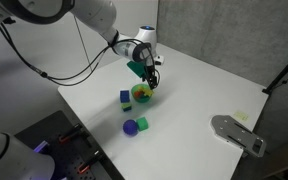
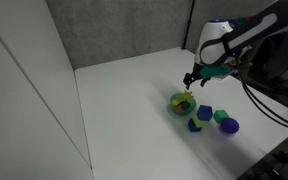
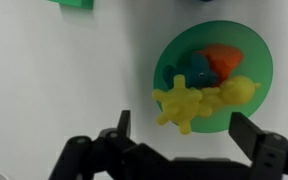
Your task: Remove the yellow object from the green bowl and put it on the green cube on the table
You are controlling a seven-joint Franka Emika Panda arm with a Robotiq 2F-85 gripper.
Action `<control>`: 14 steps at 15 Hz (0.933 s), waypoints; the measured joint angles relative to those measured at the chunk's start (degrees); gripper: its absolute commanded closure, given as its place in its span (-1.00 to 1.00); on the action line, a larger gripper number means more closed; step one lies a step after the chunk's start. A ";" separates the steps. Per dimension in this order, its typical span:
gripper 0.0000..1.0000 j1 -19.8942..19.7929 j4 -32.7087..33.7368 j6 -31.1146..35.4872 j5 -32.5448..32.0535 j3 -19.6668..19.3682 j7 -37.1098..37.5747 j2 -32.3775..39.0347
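Note:
The green bowl (image 3: 252, 48) lies on the white table (image 3: 64, 80) and holds the yellow object (image 3: 187, 102), a spiky yellow piece joined to a rounder yellow lump, beside an orange piece and a teal piece. My gripper (image 3: 184, 130) is open and hovers well above the bowl, with its fingers high over the yellow object and not touching it. Both exterior views show the gripper (image 1: 150, 76) (image 2: 192, 80) over the bowl (image 1: 142, 100) (image 2: 176, 103). The green cube (image 1: 142, 123) (image 2: 221, 117) stands a short way from the bowl. It also shows at the top edge of the wrist view (image 3: 76, 4).
A blue block (image 1: 125, 97) (image 2: 205, 112) stands beside the bowl. A round purple object (image 1: 131, 127) (image 2: 230, 126) sits next to the green cube. A grey flat device (image 1: 239, 133) lies near the table's edge. A grey wall stands behind the table.

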 measured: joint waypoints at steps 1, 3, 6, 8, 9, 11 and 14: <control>-1.00 0.11 0.90 0.23 0.00 -0.01 0.00 1.27; -1.00 0.45 2.55 0.65 0.00 -0.02 0.00 3.54; -1.00 1.10 4.68 0.94 0.00 -0.16 0.00 6.39; -1.00 1.54 5.93 1.35 0.00 -0.35 0.00 8.00; -0.50 1.85 6.50 1.64 -0.05 -0.60 0.00 8.74; -0.32 2.68 7.42 2.16 -0.39 -1.42 0.00 9.98; 0.19 3.79 8.55 2.34 -0.67 -2.45 0.00 11.28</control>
